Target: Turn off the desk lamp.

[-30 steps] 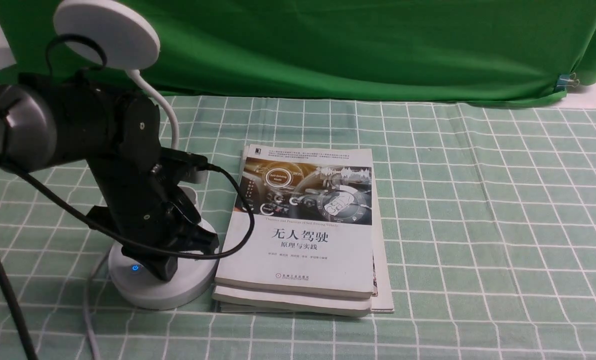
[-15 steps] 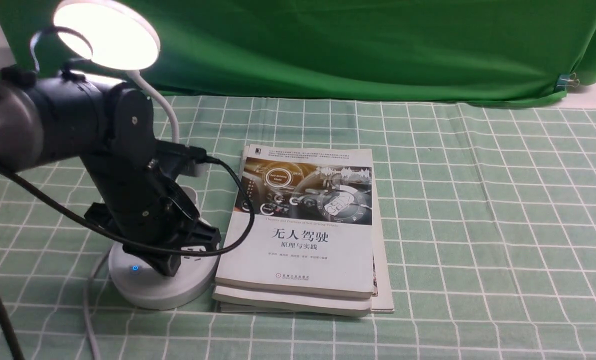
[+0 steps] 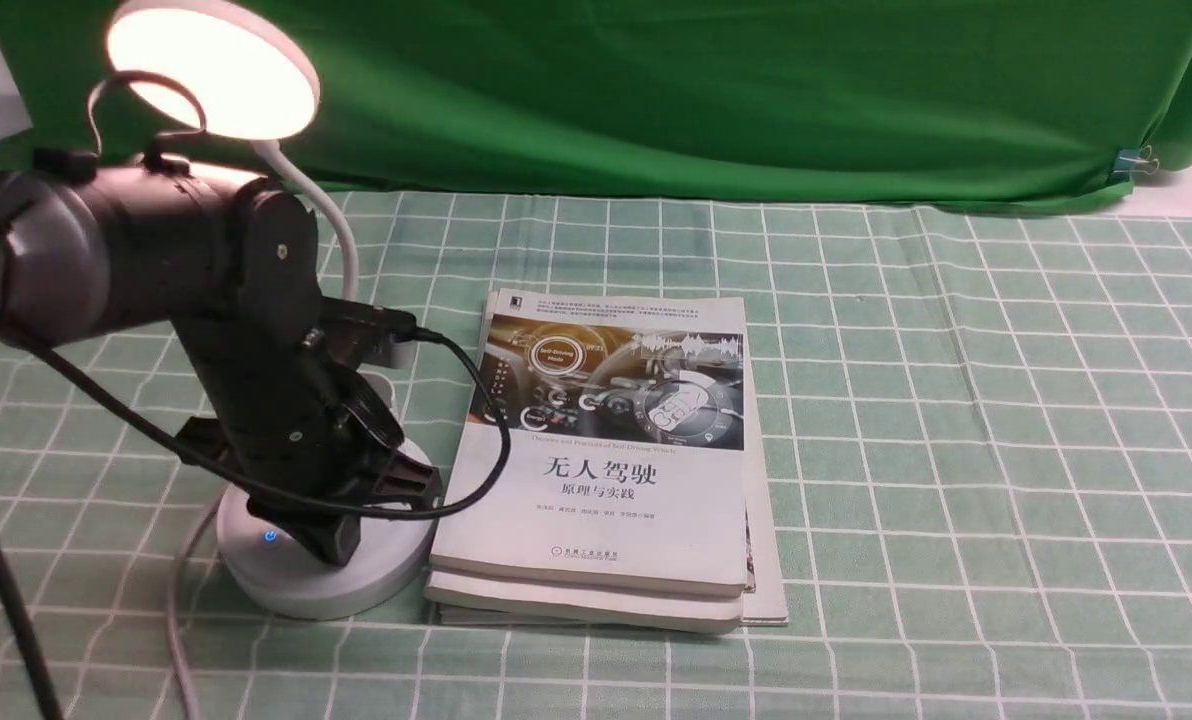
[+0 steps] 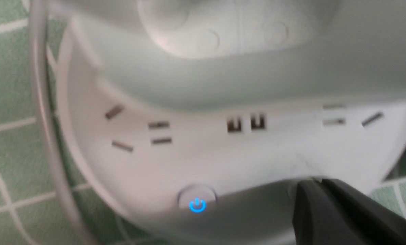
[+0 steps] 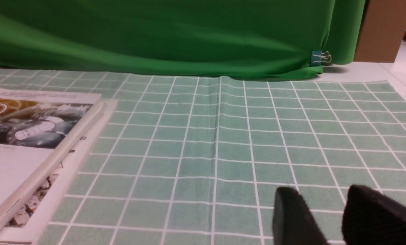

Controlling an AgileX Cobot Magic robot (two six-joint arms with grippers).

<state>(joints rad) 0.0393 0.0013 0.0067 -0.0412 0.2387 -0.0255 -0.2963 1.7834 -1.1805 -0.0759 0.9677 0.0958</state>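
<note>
We see the lamp (image 3: pixel 218 70) go from dark to lit: its disc is unlit a second ago, flares white half a second ago, and now glows in a softer, warmer tone. The lamp stands at the left of the surface (image 3: pixel 956 480), its base (image 3: pixel 291 592) just beside the books (image 3: pixel 596 520). Our left claw (image 3: pixel 337 556) dips lower over the base than in the previous view, its fingers closed together with nothing between them, the tip at the front part of the base; whether it is really pressing a button we cannot tell. The blue power mark (image 4: pixel 197 205) shines beside it. Our right claw (image 5: pixel 320 192) is partly open, holding nothing. We judge that our touches are stepping the lamp through its light modes, so the task is unfinished. We probably need to lift, tap again and check the disc; one tap too many could relight it.
</note>
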